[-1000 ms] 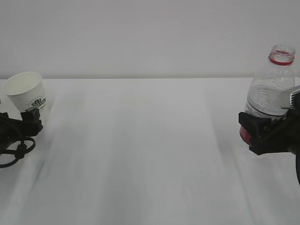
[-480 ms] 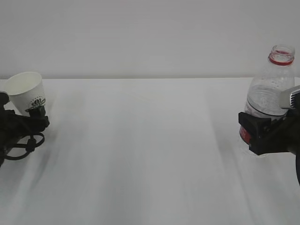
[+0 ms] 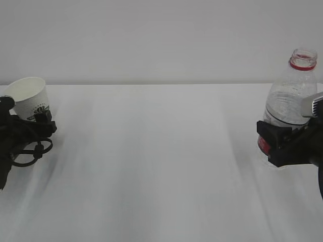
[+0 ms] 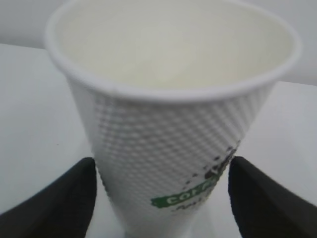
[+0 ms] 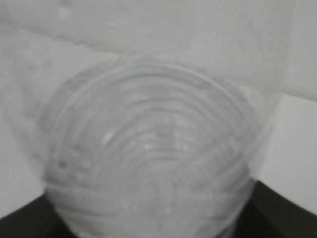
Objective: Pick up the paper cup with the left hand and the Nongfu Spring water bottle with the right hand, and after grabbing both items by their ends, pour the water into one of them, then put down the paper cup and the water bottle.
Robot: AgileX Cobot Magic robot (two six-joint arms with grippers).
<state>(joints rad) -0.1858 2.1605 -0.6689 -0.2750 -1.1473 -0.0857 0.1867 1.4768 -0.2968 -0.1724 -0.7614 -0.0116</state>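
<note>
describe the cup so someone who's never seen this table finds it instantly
On the white table, look to the far left edge, opposite the clear water bottle at the far right. There the black left gripper brackets a small white paper cup, upright. It alone is opaque, dotted and tapered, with a green logo.

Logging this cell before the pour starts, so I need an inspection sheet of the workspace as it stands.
Surface: white table, bare in the middle.
Job's things: white dotted paper cup with green logo, upright, far left; clear ribbed plastic bottle with red neck ring, upright, uncapped, far right.
Clutter: nothing seen.
Grippers: left gripper fingers flank the cup's lower part; right gripper closed round the bottle's lower body.
Cables: black loops beside left arm.
Surroundings: plain pale wall.
</note>
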